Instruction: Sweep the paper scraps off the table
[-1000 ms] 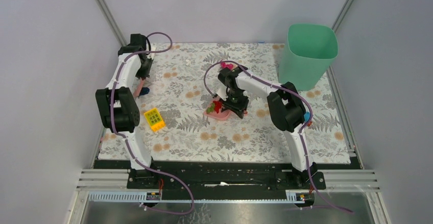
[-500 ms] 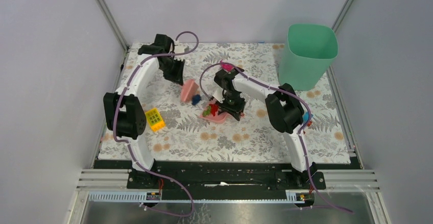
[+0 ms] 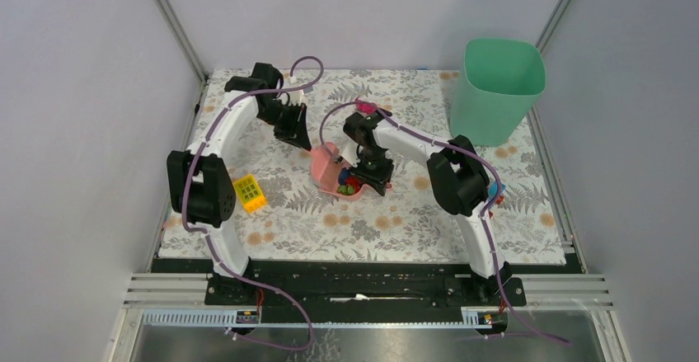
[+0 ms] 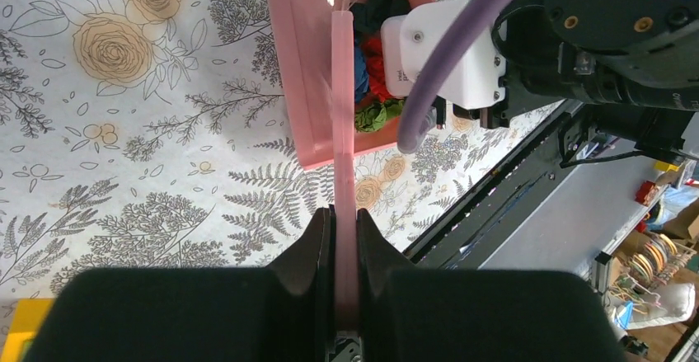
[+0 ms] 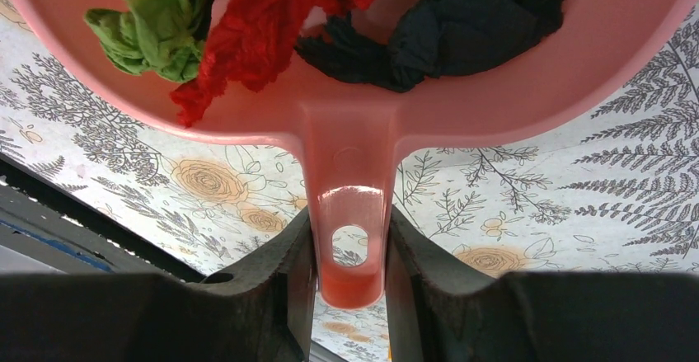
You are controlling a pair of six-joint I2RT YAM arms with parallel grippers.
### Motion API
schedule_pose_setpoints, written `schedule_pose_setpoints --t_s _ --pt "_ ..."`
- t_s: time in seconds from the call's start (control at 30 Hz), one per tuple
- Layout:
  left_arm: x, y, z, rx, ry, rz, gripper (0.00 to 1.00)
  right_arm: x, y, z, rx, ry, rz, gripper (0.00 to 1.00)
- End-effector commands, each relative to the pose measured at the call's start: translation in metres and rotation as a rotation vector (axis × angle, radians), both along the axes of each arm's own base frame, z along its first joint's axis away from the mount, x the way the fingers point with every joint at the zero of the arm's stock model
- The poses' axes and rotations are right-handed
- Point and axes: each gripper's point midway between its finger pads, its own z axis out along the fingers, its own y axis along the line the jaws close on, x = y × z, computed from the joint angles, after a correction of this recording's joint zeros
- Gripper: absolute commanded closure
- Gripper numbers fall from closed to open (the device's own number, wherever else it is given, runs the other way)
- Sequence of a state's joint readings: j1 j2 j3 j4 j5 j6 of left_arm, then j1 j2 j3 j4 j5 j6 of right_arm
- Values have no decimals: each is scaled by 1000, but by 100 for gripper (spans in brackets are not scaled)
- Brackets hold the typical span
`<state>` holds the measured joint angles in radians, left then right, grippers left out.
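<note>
My right gripper (image 5: 350,234) is shut on the handle of the pink dustpan (image 5: 494,90), which lies near the middle of the table (image 3: 396,222). In the pan lie paper scraps: a green wad (image 5: 157,24), a red one (image 5: 264,16) and a dark blue one (image 5: 462,24). My left gripper (image 4: 344,222) is shut on a flat pink scraper (image 4: 342,115), seen edge-on. The scraper's far end stands at the dustpan's (image 4: 305,73) open mouth, against the scraps (image 4: 375,65). From above, the scraper (image 3: 322,164) leans on the pan's (image 3: 349,194) left side.
A yellow studded brick (image 3: 249,193) lies left of the pan, near the left arm's elbow. A tall green bin (image 3: 499,90) stands at the back right corner. A small magenta bit (image 3: 365,106) shows beside the right forearm. A blue and red toy (image 3: 494,190) sits by the right elbow.
My left arm has swung from the far left to the centre, pushing a dark blue scrap along with the scraper into the dustpan. The right gripper and pan shifted slightly left.
</note>
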<state>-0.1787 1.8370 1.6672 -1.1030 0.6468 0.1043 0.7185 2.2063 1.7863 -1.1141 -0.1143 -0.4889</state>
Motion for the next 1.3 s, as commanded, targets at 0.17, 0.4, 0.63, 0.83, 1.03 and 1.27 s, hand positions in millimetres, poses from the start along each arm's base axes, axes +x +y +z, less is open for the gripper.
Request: schedule_pose_setpoints --t_s 0.17,0.4,0.63,0.83,1.03,1.27 --pt "13 23 34 115 -199 25 100 -1 2 18 44 -59 29 100" --pt "21 29 45 143 -254 27 100 6 9 36 103 -126 27 100" --pt "51 45 86 198 -412 60 100 12 5 39 94 -176 21 100" --pt "63 60 97 250 -473 98 100 13 -5 52 80 -223 24 100" --pt "55 55 84 223 -423 87 100 4 -20 71 68 -246 62 100" --pt "55 67 64 277 -394 102 100 -7 -35 105 72 -253 85 100"
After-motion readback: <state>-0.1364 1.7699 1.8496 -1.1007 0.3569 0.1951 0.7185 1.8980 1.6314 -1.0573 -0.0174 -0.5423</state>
